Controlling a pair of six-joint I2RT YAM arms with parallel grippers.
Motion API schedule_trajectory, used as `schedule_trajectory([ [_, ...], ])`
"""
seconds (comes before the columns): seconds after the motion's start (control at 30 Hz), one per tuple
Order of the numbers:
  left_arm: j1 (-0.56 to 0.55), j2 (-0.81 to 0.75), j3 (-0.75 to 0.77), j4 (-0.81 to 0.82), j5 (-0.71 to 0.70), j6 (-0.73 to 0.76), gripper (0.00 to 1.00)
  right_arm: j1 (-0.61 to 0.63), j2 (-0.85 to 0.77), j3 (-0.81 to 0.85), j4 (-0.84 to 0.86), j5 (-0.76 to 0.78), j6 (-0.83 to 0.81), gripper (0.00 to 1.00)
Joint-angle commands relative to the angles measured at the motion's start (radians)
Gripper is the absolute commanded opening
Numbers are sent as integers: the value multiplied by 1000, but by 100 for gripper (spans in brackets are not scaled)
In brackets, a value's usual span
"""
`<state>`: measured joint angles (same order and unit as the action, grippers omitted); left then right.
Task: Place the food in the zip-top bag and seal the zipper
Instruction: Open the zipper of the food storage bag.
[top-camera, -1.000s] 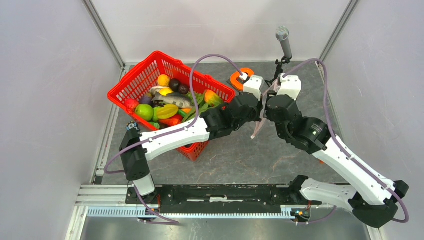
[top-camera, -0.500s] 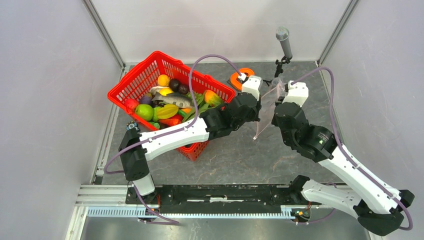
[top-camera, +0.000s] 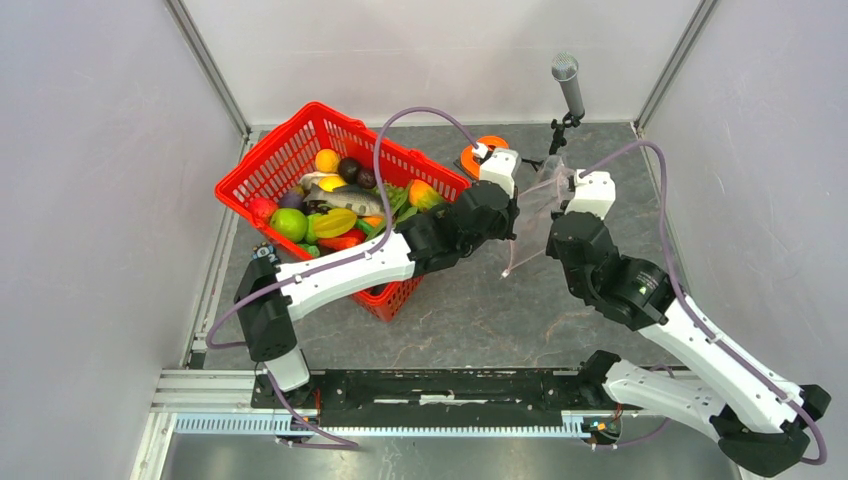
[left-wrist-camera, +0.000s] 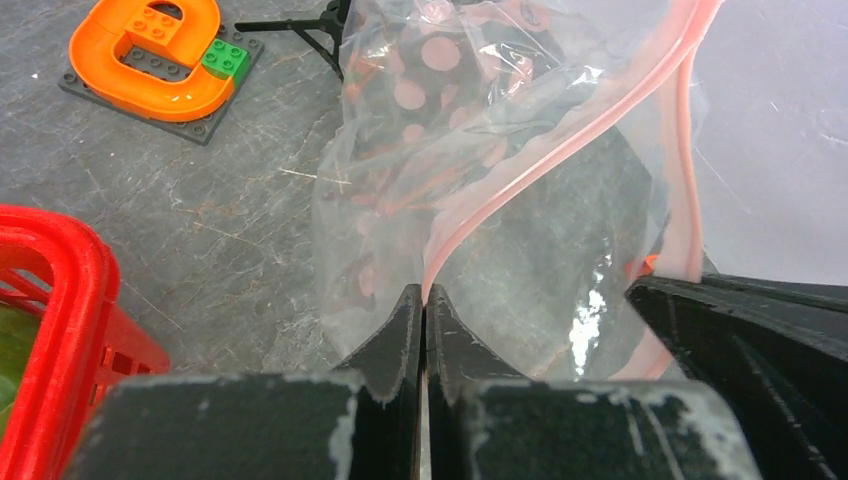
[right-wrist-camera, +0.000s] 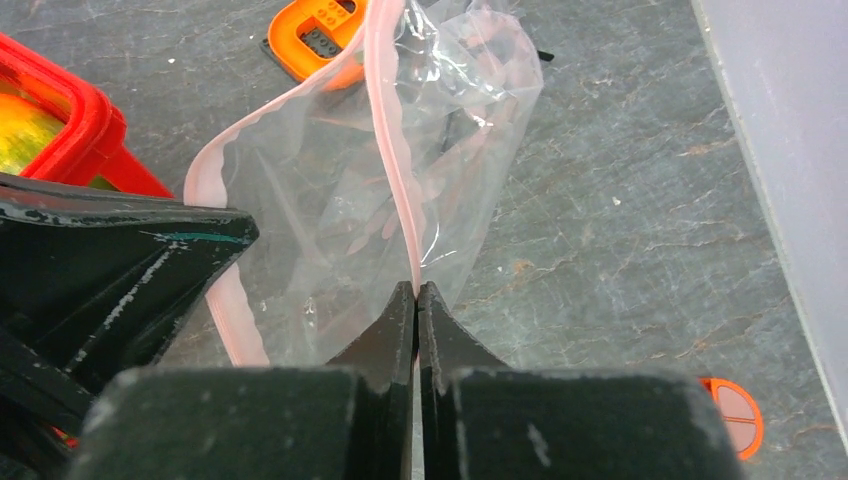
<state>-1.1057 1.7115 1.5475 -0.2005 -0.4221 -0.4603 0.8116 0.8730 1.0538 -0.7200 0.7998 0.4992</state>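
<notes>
Left jaws and right jaws each pinch shut on one lip of the zipper (right-wrist-camera: 393, 170), with the zip-top bag (left-wrist-camera: 400, 150) hanging between them. Part them gently, gripping the strip only. The food (top-camera: 330, 218) lies in the basket (left-wrist-camera: 70, 270) beyond the left jaws.

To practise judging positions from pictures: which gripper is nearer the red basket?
Left. The left gripper pinches the zipper close beside the red basket; the right gripper pinches it too, on the zip-top bag's far side from the basket.
</notes>
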Motion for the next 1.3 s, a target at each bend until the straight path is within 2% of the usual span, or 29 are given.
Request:
schedule_trajectory([
  [0.0,42,-59,-19,13,71,-38,2,2,-40,27,27,52,-92,0],
  [0.07,55,-63,-27,11,110,-21,2,1,-62,63,44,44,-167,0],
  [0.13,69,-60,-17,21,231,-7,2,1,-56,123,35,-27,-277,0],
  [0.27,71,-6,82,36,557,-48,2,1,48,360,-168,-93,-347,0],
  [0.37,70,41,141,45,663,-105,2,1,115,497,-302,-135,-384,0],
  [0.5,72,59,125,21,588,-124,2,2,166,465,-329,-205,-423,0],
  [0.67,81,9,-18,9,432,-133,2,-24,185,235,-218,-219,-395,0],
  [0.77,90,-5,-82,-5,358,-132,2,-124,139,94,-62,-352,-422,0],
  [0.87,108,9,-116,-2,343,-134,2,-241,114,-19,64,-496,-441,0],
  [1.03,127,14,-113,-16,300,-99,3,-308,106,-108,191,-557,-436,0],
  [1.13,133,0,-103,-20,307,-67,11,-324,91,-131,245,-583,-411,0],
  [1.17,133,0,-98,-25,310,-55,17,-327,88,-132,256,-583,-401,0],
  [1.2,134,2,-91,-32,313,-50,28,-330,83,-133,268,-584,-395,0],
  [1.27,135,9,-80,-47,327,-41,31,-331,74,-123,279,-584,-357,0],
])
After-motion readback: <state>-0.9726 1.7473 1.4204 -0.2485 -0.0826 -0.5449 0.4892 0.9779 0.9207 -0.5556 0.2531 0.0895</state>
